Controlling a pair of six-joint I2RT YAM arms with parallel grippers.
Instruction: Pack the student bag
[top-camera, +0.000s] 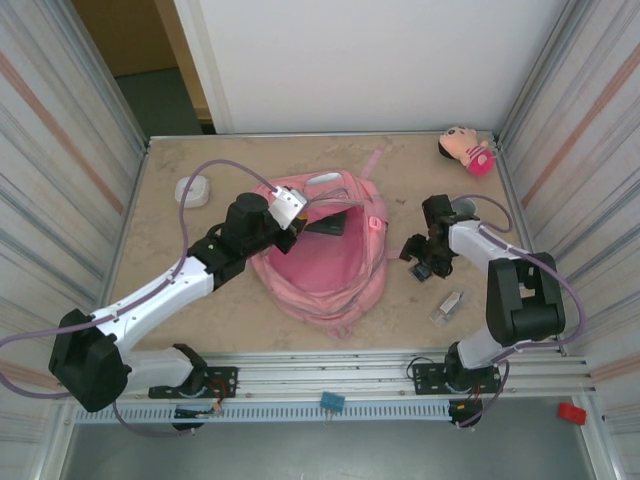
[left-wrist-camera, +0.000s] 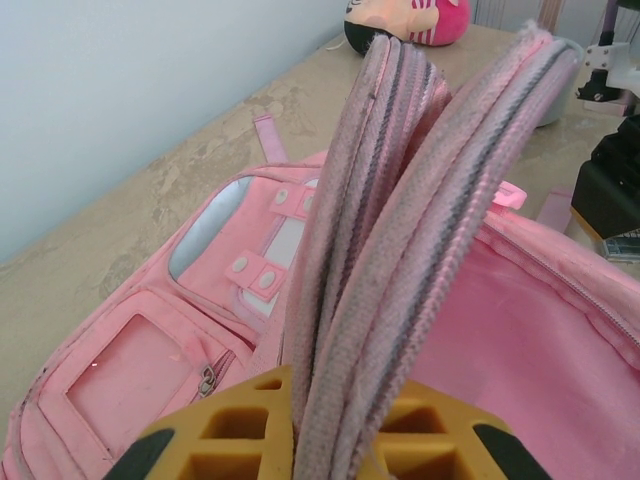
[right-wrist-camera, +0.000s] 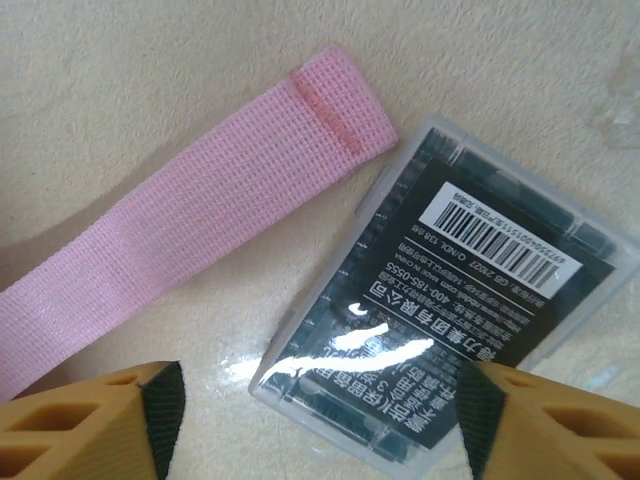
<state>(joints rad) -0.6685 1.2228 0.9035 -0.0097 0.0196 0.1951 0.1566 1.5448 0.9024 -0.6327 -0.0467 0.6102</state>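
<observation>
— Pink fabric dominates the overhead view: the student bag (top-camera: 325, 275) lies in the middle of the table (top-camera: 230, 160). Which way does it run?
— Its long axis goes from the top of the frame to the bottom, tilted a little. The rounded end is toward the lower edge, and a shoulder strap (top-camera: 374, 160) trails to the upper right.
— And its look?
— The main compartment gapes, showing pink lining inside a thick zip rim. In the left wrist view, pale pockets with white patches and press studs sit at lower left.
— Where is it relative to the grippers?
— The left gripper (top-camera: 283, 232) sits over the bag's upper left rim, clamped on a fold of that zip edge, which stands up between its yellow fingers (left-wrist-camera: 230, 440). The right gripper (top-camera: 424, 262) is just right of the bag, jaws spread wide and holding nothing. It is above a clear plastic case (right-wrist-camera: 450, 290) with a barcode label, beside a webbing strap (right-wrist-camera: 200, 230).
— Anything else?
— A plush doll (top-camera: 466, 150) lies in the upper right corner.
</observation>
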